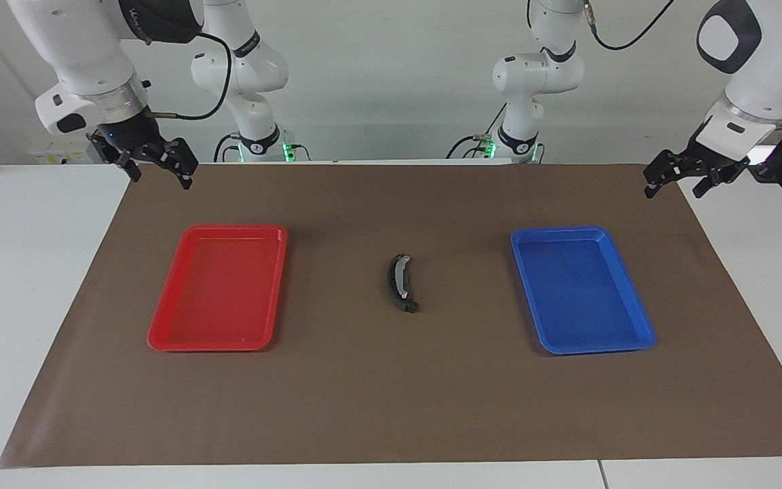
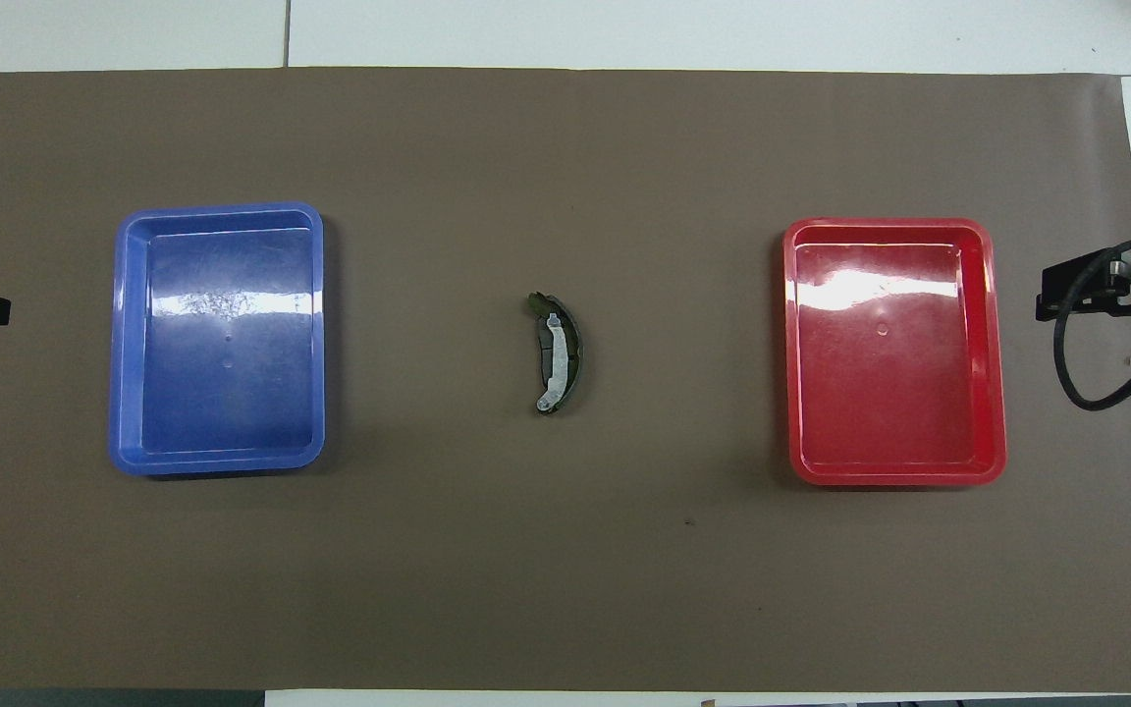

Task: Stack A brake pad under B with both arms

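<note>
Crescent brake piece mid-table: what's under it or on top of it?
Nothing lies on B; its silvery strip faces up. Around it only brown mat shows. Its underside is covered, so whether the A brake pad sits beneath cannot be seen.
</note>
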`<state>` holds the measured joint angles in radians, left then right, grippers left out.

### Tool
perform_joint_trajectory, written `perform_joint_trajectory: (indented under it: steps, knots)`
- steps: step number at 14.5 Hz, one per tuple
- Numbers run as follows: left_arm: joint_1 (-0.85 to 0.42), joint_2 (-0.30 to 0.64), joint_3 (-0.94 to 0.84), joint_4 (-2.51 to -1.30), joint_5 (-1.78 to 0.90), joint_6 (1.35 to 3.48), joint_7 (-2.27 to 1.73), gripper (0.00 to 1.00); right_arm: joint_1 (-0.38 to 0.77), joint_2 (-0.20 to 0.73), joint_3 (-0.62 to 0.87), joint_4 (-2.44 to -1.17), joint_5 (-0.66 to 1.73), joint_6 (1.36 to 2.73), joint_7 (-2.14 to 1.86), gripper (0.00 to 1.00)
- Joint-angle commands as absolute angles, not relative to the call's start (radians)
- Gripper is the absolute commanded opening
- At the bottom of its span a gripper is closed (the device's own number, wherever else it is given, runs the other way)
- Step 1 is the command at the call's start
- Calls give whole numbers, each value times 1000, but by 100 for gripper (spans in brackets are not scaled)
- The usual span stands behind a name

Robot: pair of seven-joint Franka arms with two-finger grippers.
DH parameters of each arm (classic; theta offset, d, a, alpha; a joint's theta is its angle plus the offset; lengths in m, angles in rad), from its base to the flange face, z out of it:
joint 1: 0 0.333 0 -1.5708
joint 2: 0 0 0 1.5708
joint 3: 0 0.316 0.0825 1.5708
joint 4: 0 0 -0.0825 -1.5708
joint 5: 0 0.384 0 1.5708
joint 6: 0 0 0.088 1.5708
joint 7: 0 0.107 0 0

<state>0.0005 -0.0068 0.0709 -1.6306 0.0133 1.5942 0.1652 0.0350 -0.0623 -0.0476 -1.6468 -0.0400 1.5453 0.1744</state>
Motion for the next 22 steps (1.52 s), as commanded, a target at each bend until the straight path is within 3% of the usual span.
perform_joint_trajectory:
  steps: [1,5,22]
  knots:
    - [6,-21,66,-1637,28,1582,155,100,37,-49,-54,-1608,-31,1516,147,100]
    - [6,-21,66,-1637,28,1583,155,100,40,-31,-52,-1562,-31,1445,91,100]
    - [6,-21,66,-1637,28,1583,155,100,41,-40,-52,-1585,-25,1470,32,100]
